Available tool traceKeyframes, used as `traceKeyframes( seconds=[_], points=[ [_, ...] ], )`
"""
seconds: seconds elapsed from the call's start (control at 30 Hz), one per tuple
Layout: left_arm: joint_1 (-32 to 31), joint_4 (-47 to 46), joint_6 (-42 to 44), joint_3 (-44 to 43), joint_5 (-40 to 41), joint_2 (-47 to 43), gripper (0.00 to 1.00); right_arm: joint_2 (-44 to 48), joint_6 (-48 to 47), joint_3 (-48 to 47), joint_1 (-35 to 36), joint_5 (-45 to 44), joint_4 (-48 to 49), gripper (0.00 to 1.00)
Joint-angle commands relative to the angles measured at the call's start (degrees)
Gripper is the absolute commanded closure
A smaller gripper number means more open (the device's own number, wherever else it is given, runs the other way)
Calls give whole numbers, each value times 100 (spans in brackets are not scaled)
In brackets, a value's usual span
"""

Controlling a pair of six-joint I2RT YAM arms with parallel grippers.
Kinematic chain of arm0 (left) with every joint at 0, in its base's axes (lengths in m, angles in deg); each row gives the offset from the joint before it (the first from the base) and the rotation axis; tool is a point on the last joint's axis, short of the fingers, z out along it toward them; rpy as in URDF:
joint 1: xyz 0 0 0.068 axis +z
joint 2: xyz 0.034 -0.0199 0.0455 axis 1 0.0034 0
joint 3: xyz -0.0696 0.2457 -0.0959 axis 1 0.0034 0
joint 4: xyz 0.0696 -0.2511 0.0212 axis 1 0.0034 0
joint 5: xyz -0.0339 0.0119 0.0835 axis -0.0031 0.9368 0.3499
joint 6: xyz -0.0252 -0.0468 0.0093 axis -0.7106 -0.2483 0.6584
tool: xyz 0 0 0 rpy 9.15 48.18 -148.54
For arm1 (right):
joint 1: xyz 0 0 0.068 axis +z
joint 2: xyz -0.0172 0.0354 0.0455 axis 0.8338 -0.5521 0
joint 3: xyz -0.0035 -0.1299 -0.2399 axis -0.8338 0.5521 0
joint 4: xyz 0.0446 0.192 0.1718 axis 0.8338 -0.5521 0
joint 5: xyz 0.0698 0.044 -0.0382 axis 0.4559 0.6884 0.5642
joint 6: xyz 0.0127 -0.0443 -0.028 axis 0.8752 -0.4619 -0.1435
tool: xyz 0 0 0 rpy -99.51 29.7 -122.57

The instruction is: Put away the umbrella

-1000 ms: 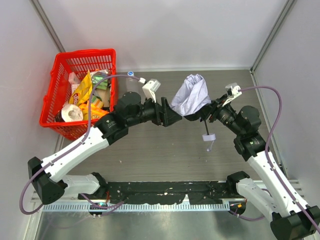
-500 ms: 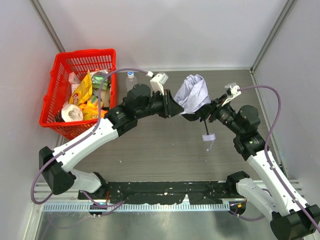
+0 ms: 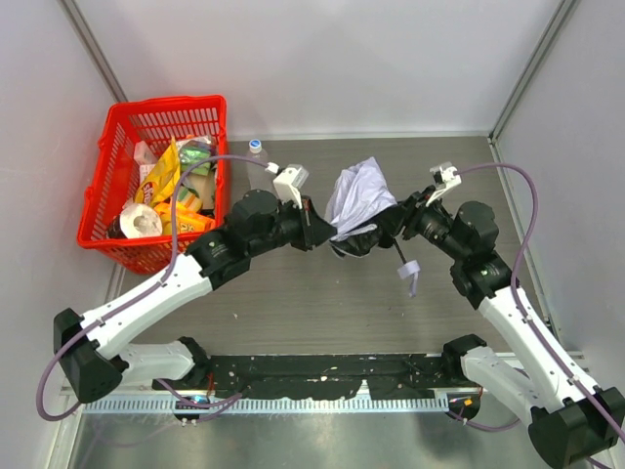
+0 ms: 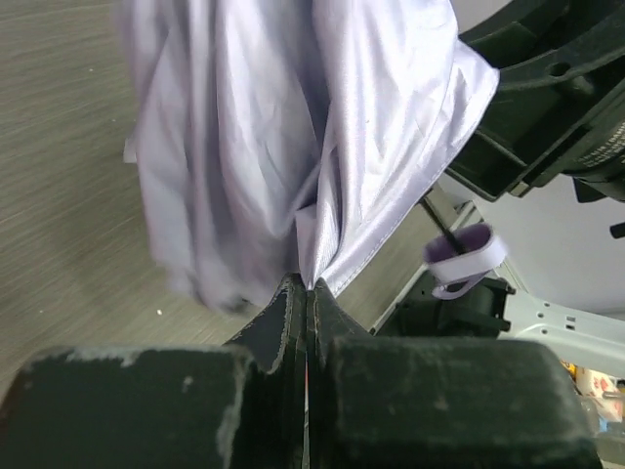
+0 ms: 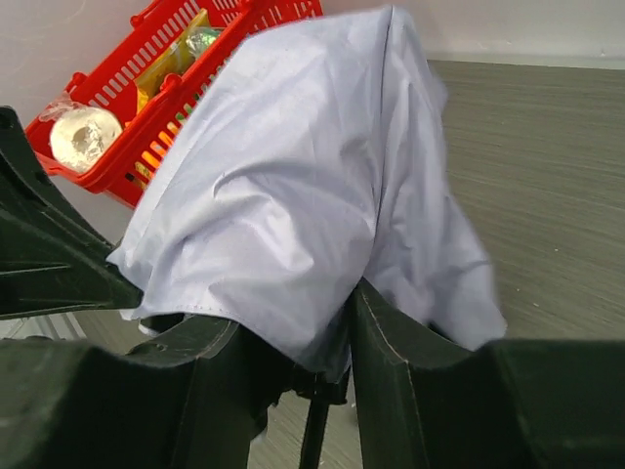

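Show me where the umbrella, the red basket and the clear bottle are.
umbrella [image 3: 356,191], top external view, bunched pale canopy
red basket [image 3: 176,101], top external view, far rim
clear bottle [image 3: 257,154], top external view, just below its cap

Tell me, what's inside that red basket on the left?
Yellow snack bags, a white roll and a green packet show in the red basket. Whatever lies beneath them is covered.
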Motion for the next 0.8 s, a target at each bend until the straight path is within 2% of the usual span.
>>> traceKeyframes(
  seconds=[0.0, 0.1, 0.23, 0.27, 0.3, 0.4, 0.47, 0.5, 0.57, 0.6, 0.63, 0.7, 0.73, 0.77],
  points=[
    [26, 236, 193, 73, 245, -119, 100, 154, 184, -324, -134, -129, 1012, 99],
    [35, -255, -35, 170, -133, -75, 100, 127, 87, -430, -134, -297, 775, 99],
    [35, -100, -80, -110, -12, 127, 100, 23, 26, -465, -134, -288, 652, 99],
    [43, 189, -106, -224, 198, 206, 93, -4, -70, -465, -134, -349, 495, 99],
    [52, 479, -89, -321, 322, 276, 77, -65, -149, -361, -126, -367, 336, 99],
    [96, 623, -150, -165, 384, 295, 53, -224, -221, -167, -134, -314, -139, 99],
    [158, 395, -273, 72, 262, 163, 52, -382, -63, -148, -126, -698, -638, 99],
    [166, 342, -317, 160, 261, 58, 55, -574, -10, -366, -125, -866, -1285, 96],
    [202, 446, -265, 196, 288, -4, 58, -1169, 8, -866, -134, -1350, -2666, 81],
    [219, 594, -186, 170, 288, -5, 57, -1530, -53, -1017, -134, -1369, -3367, 81],
    [245, 657, -151, 170, 279, -22, 52, -1682, -123, -1262, -134, -1491, -3670, 80],
    [281, 623, -150, 257, 192, -48, 36, -1719, 86, -1300, -126, -1833, -4059, 70],
    [298, 483, -150, 327, 95, -66, 31, -1597, 148, -1248, -134, -1870, -3990, 56],
    [298, 360, -176, 372, -36, -75, 28, -1561, 227, -1091, -143, -1870, -3902, 50]
  ],
)
